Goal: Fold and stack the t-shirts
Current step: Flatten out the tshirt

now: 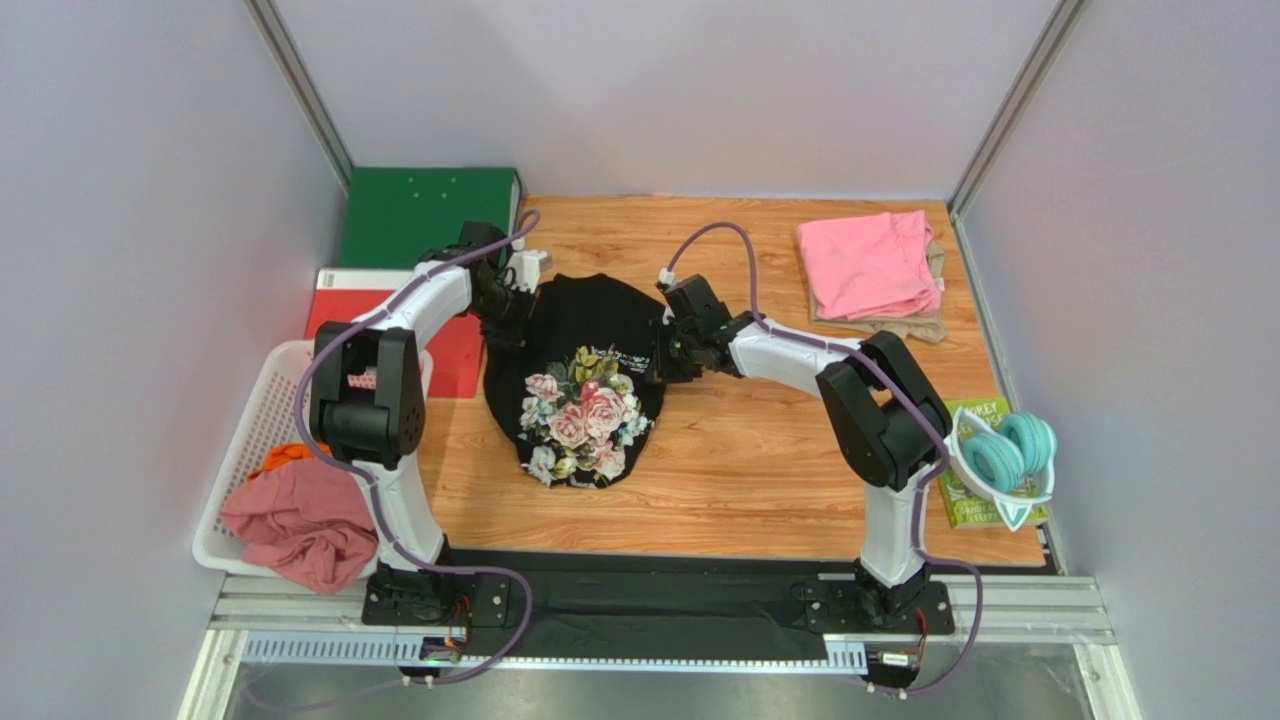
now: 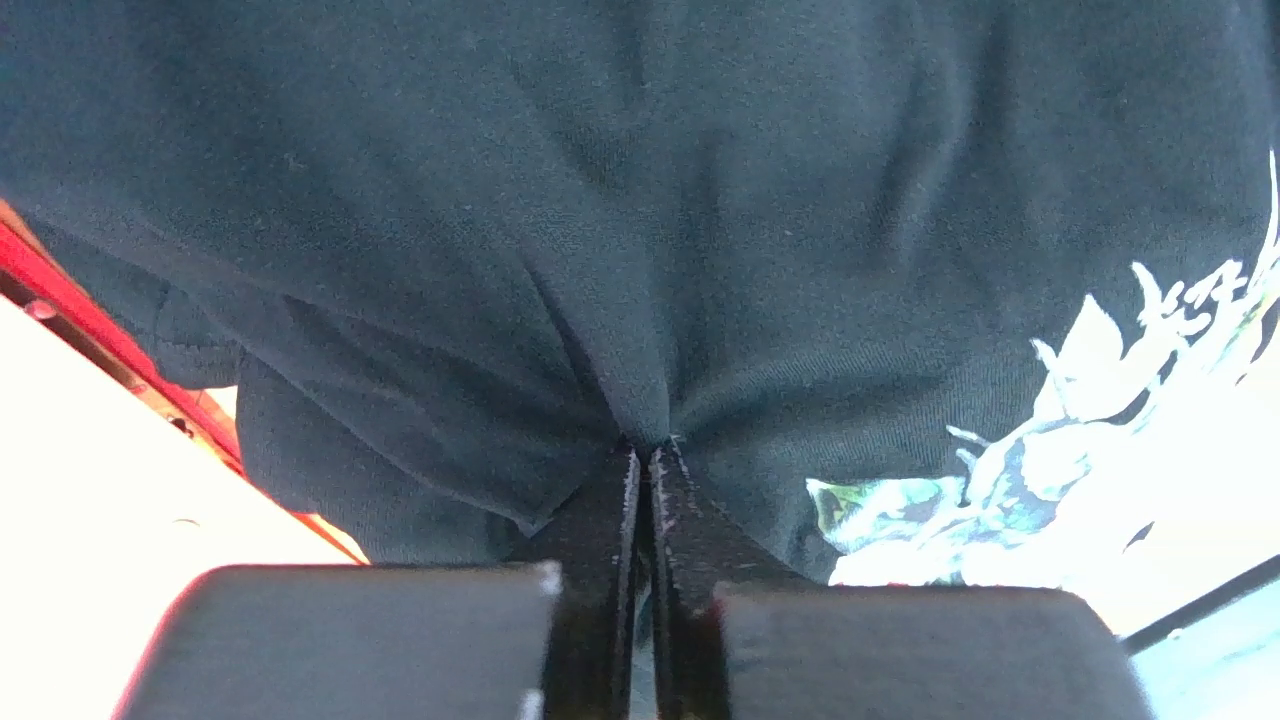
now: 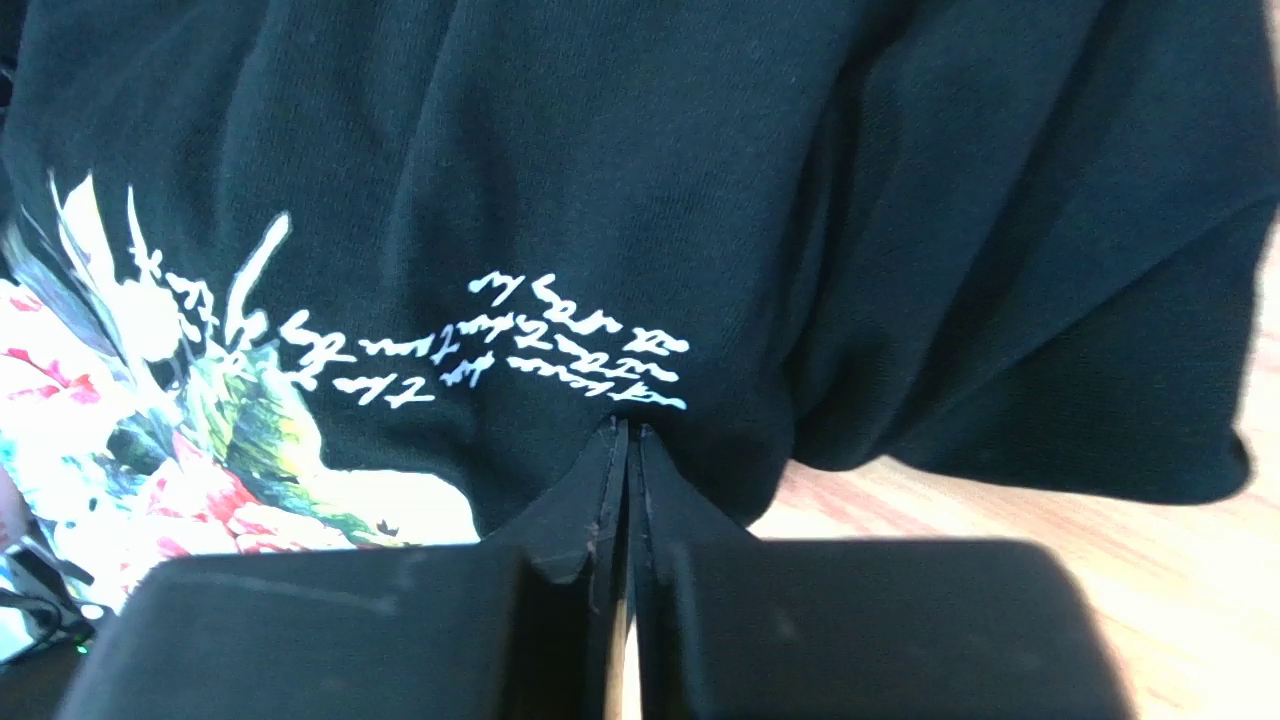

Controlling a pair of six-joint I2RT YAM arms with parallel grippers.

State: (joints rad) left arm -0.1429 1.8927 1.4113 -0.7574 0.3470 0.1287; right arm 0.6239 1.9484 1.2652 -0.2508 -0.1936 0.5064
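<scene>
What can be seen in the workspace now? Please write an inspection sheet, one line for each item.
Surface: light wooden tabletop, no stain seen.
Job's things: large black cloth t-shirt with rose print bunched at centre; folded pink t-shirt lying on a beige t-shirt, far right; orange t-shirt and dusty-rose t-shirt crumpled in a white plastic basket, left.
Clutter: green binder and red binder, far left; teal coiled bundle on a green packet, right edge.
Grippers: left gripper and right gripper, fingers shut on the black t-shirt.
Cables: purple cables looping along both arms.
Surroundings: pale walls; metal rail at the near edge.
</scene>
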